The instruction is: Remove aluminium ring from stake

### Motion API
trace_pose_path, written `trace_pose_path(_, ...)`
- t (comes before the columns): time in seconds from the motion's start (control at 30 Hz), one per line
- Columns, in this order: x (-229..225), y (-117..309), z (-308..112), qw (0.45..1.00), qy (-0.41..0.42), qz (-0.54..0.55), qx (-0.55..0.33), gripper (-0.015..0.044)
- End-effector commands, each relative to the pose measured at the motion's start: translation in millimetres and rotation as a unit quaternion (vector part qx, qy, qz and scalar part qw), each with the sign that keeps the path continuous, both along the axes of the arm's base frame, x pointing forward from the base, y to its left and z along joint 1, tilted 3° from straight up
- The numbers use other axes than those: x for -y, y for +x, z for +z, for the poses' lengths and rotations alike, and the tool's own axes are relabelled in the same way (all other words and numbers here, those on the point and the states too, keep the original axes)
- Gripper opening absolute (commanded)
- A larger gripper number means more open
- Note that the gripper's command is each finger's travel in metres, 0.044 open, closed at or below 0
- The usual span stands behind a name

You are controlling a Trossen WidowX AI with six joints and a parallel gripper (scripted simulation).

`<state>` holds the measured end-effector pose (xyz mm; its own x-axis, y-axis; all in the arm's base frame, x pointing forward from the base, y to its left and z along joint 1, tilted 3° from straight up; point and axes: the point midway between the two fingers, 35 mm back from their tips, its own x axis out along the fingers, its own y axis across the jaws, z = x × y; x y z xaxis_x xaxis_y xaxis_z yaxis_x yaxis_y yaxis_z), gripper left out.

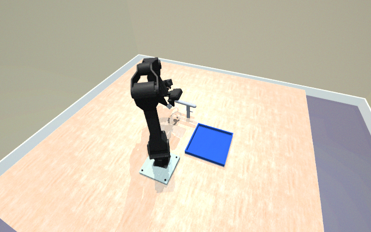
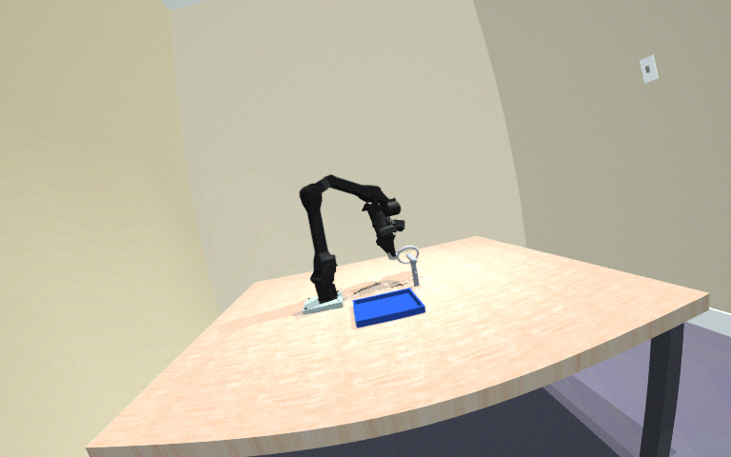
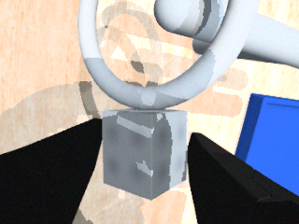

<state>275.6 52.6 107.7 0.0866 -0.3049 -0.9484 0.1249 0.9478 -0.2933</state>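
The jaws clamp the grey metal tab [image 1: 168, 106] [image 2: 392, 256] [image 3: 142, 149] of the round aluminium ring [image 2: 407, 247] [image 3: 88, 42], raised beside the steel cross-bar [image 1: 187, 104] [image 2: 411, 258] [image 3: 276, 42]; lowering or swinging right too soon could snag it, twisting the grip.

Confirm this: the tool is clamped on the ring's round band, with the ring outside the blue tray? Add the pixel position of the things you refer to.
Not quite: the tool [image 1: 169, 105] [image 2: 392, 255] [image 3: 146, 134] is shut on the block-like tab [image 1: 168, 106] [image 2: 392, 257] [image 3: 127, 154], not the band, as the wrist view shows. The ring [image 2: 407, 247] [image 3: 148, 98] is indeed outside the blue tray [image 1: 210, 143] [image 2: 387, 308] [image 3: 276, 140].

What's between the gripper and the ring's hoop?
The welded tab, clamped in the gripper and joined to the ring; the wrist view shows it.
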Motion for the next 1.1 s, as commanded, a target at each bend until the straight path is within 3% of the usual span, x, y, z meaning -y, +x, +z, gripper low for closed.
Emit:
trace_pose_path(0.0, -3.3, 0.8, 0.7, 1.000, -0.001, 0.000, 0.001, 0.0000)
trace_pose_path(1.07, -19.9, 5.1, 13.1, 1.000, 0.000, 0.000, 0.002, 0.0000)
